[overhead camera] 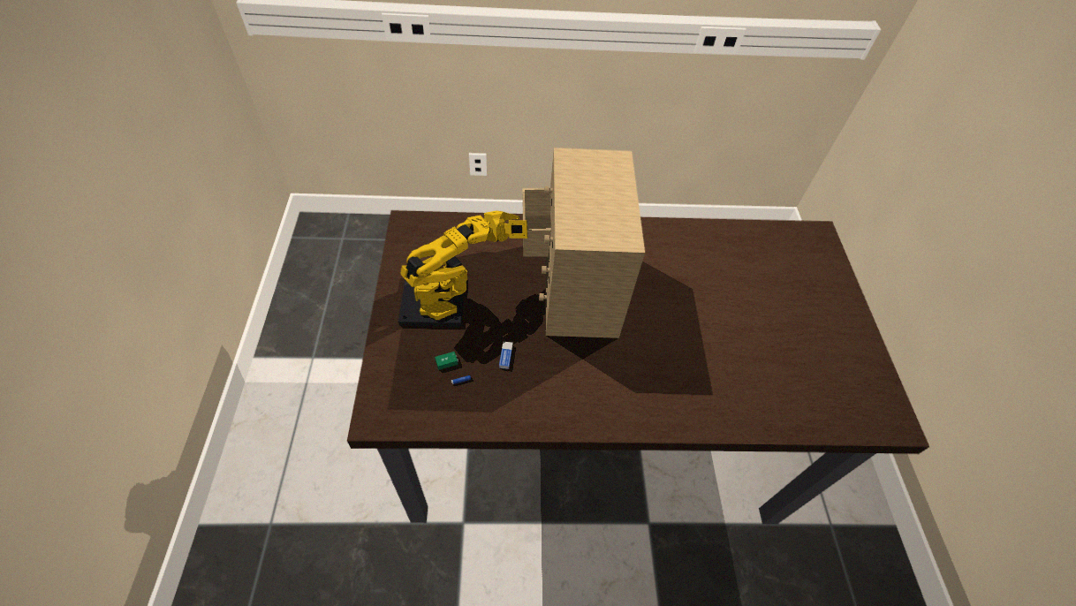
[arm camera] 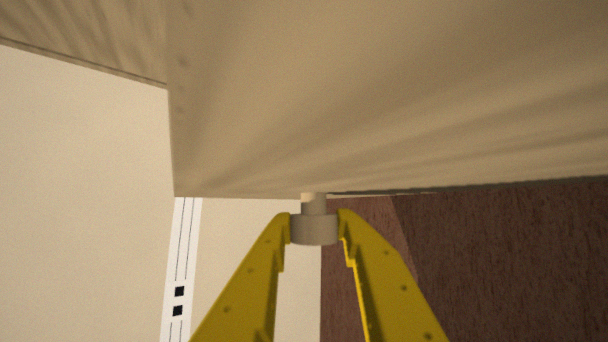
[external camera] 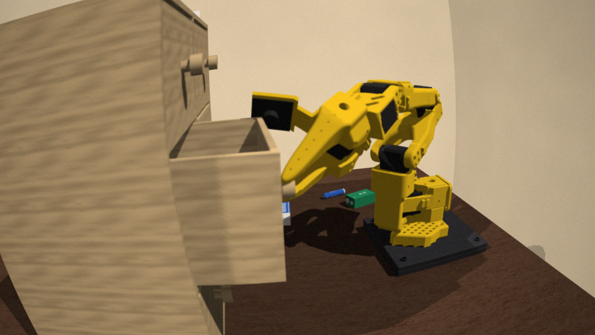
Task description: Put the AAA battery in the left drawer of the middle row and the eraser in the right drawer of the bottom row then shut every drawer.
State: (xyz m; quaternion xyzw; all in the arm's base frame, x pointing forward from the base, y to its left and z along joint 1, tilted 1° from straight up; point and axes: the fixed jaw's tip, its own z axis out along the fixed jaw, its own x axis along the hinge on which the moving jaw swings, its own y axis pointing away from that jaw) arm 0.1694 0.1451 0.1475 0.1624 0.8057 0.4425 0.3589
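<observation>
Two jaws (external camera: 288, 188) clamp the drawer knob (external camera: 287, 190) (arm camera: 314, 230) — battery (overhead camera: 460, 380) (external camera: 333, 193), eraser (overhead camera: 505, 356) (external camera: 286, 213), green block (overhead camera: 446, 360) (external camera: 360, 198) on the table (overhead camera: 753, 338) (external camera: 316, 287).

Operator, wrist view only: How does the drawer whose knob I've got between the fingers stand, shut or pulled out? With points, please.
Observer: Pulled out (overhead camera: 535, 207) (external camera: 233, 216): the exterior view shows its open top.

Operator: Good. And where's the AAA battery (overhead camera: 460, 380) (external camera: 333, 194)? I can't see it.

Observer: On the table (overhead camera: 753, 300) (external camera: 312, 282) (arm camera: 500, 250), near the green battery (overhead camera: 446, 361) (external camera: 360, 198).
</observation>
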